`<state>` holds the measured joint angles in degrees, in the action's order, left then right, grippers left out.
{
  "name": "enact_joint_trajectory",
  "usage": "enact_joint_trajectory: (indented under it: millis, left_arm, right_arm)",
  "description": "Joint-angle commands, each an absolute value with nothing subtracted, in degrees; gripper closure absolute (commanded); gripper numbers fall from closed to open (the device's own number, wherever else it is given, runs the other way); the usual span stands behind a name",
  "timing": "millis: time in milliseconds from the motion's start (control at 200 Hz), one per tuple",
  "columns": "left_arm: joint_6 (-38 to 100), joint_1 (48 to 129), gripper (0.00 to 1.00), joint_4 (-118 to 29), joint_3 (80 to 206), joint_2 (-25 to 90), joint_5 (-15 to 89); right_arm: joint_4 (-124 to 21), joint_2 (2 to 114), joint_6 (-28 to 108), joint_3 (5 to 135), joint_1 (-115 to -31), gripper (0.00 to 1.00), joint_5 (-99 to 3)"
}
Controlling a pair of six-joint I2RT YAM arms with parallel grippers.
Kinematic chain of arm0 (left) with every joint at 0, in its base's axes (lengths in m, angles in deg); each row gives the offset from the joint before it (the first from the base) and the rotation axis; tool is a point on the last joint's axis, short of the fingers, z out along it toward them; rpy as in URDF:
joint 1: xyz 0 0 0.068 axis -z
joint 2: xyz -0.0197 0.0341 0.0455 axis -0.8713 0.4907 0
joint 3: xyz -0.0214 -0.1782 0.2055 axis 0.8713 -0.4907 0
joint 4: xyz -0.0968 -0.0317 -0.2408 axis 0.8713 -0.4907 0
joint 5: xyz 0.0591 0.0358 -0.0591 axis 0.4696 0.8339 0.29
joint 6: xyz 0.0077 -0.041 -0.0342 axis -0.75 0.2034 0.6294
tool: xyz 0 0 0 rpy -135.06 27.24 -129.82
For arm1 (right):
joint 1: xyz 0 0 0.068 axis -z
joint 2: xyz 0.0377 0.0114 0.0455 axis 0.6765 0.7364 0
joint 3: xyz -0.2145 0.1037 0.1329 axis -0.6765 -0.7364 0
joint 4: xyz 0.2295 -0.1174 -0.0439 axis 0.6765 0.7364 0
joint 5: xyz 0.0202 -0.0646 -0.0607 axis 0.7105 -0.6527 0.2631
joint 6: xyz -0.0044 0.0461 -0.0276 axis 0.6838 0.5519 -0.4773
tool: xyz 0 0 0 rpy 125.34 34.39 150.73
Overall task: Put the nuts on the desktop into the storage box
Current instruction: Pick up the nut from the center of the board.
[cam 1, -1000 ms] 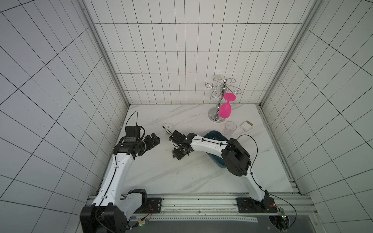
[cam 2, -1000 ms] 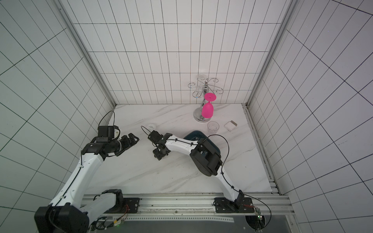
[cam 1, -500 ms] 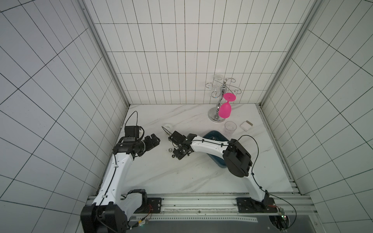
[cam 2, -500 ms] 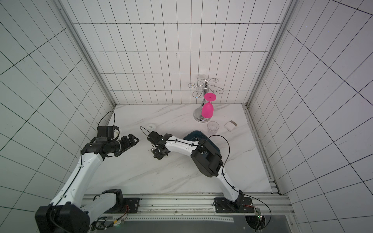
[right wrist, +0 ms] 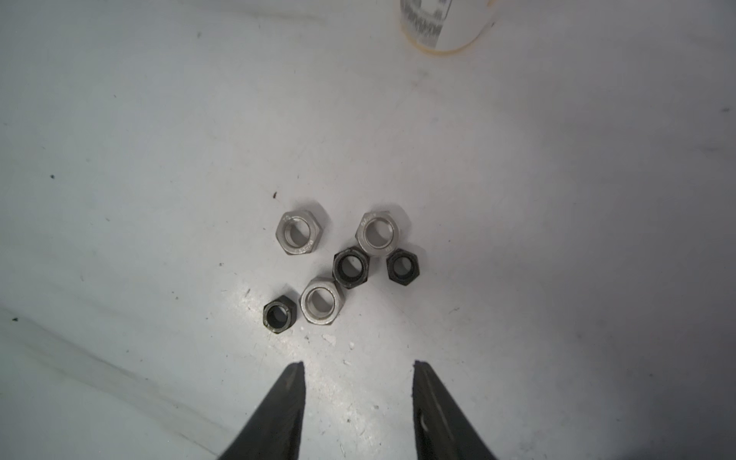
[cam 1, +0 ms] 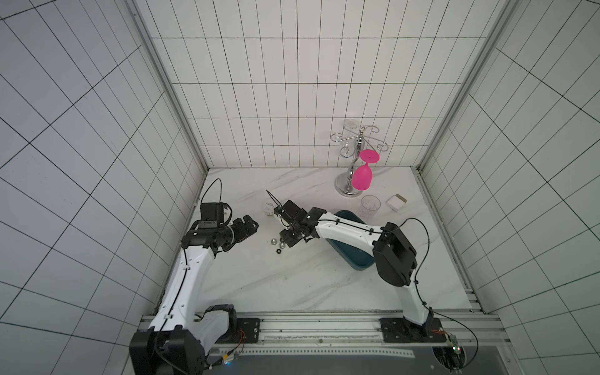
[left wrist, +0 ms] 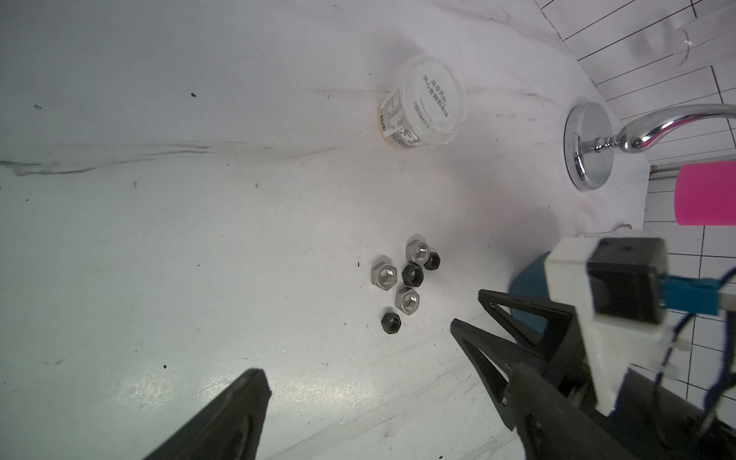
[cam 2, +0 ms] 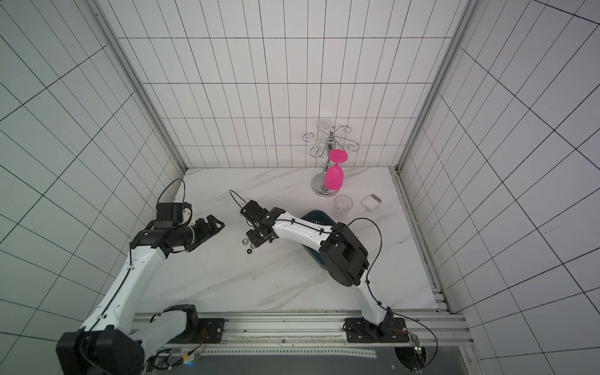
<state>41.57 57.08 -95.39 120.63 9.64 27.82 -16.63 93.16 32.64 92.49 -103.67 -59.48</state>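
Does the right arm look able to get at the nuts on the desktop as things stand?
Probably yes: the right tool hangs open near the nuts, with only bare desktop between them.

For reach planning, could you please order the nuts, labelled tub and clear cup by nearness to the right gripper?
Top view, from the right gripper:
1. nuts, just off its tips
2. labelled tub, behind them
3. clear cup, far right
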Motion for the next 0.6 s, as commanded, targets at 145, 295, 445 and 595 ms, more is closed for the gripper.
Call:
enact_joint_trajectory:
  millis: [145, 295, 445, 595]
  left_arm:
    - [40.75, 57.1, 0.02, -95.43, 122.23, 9.74, 28.7]
    - [40.44, 57.08, 0.02, -95.68, 122.54, 9.98, 28.79]
    - [39.9, 57.01, 0.02, -96.11, 122.42, 9.97, 29.17]
    - [39.56, 57.01, 0.02, -96.19, 121.84, 9.73, 29.36]
  right_arm:
    - [-15.1, 96.96, 33.77, 96.32, -104.42, 0.49, -58.59]
    - [-14.16, 99.14, 34.08, 98.72, -104.71, 0.49, -58.68]
    - [-13.6, 100.61, 34.83, 100.29, -104.95, 0.49, -58.32]
    - [-12.48, 102.41, 35.83, 102.92, -105.32, 0.5, -58.67]
